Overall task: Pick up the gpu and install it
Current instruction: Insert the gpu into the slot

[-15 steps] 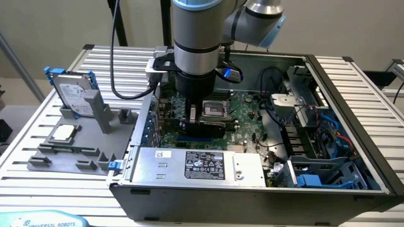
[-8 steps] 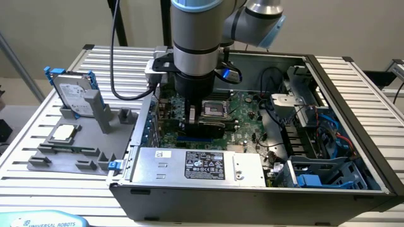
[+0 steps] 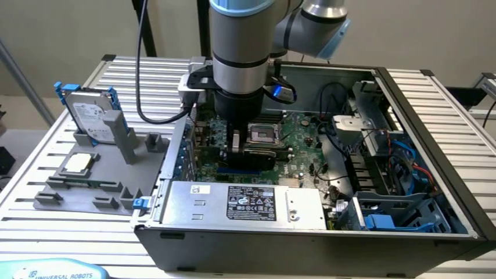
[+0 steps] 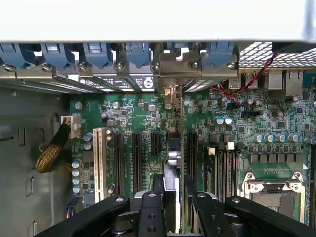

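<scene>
Gripper (image 4: 173, 186) is seen clamped on the gpu (image 4: 181, 128), with its black fingers (image 4: 158, 190) pressed on both faces of the card. The card is held upright on its edge above the green motherboard (image 4: 138, 118), in line with the long expansion slots (image 4: 136, 158). Its metal bracket (image 4: 170, 74) is placed at the rear wall (image 4: 148, 19) of the case. Whether the lower edge is seated in a slot cannot be told.

In the exterior view the arm (image 3: 241, 52) is lowered into the open computer case (image 3: 434, 116), just beside the processor socket (image 3: 263, 135). Outside the case, on the exterior view's left, a hard drive (image 3: 87, 113) with blue rails and a small processor chip (image 3: 79, 164) are kept on a grey fixture (image 3: 116, 192).
</scene>
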`<state>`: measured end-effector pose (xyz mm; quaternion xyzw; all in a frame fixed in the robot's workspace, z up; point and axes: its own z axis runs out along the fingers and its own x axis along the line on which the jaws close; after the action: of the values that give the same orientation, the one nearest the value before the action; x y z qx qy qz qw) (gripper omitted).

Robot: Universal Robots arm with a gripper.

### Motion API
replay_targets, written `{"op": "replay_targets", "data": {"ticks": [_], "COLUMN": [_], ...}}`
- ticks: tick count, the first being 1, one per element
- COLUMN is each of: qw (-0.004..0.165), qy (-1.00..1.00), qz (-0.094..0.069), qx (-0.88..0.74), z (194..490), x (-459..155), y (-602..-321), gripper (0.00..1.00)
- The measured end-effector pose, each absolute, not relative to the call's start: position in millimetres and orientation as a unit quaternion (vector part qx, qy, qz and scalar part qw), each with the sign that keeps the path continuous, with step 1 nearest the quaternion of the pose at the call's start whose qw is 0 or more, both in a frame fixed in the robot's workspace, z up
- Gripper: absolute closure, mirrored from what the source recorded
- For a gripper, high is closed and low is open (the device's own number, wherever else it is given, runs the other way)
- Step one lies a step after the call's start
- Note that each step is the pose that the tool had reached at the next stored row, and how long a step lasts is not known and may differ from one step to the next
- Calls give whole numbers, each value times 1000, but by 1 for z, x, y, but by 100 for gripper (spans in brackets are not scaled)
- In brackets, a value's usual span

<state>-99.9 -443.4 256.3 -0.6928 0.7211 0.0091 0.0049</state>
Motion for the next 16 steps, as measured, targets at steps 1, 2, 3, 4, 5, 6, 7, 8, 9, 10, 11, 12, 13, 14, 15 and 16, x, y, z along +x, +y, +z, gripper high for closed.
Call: {"op": "replay_targets", "data": {"ticks": [1, 2, 3, 4, 5, 6, 7, 8, 9, 10, 11, 12, 13, 14, 15, 16], "qw": [5, 5, 5, 5, 5, 5, 5, 5, 5, 5, 5, 5, 5, 5, 5, 5], "qy": [721, 721, 721, 721, 721, 721, 721, 721, 721, 721, 721, 721, 721, 721, 721, 721], "qz": [9, 9, 9, 9, 9, 9, 9, 9, 9, 9, 9, 9, 9, 9, 9, 9], "qx": [-693, -693, -693, -693, -693, -693, -693, -693, -693, -693, -693, -693, -693, -693, -693, -693], "z": [256, 256, 255, 255, 255, 255, 254, 254, 254, 254, 254, 254, 254, 254, 254, 254], "x": [-100, -100, -100, -100, -100, -100, -100, -101, -101, -101, -101, -101, -101, -101, -101, -101], "y": [-443, -443, -443, -443, -443, -443, -443, -443, -443, -443, -443, -443, -443, -443, -443, -443], "gripper": [73, 73, 73, 73, 73, 73, 73, 73, 73, 73, 73, 73, 73, 73, 73, 73]}}
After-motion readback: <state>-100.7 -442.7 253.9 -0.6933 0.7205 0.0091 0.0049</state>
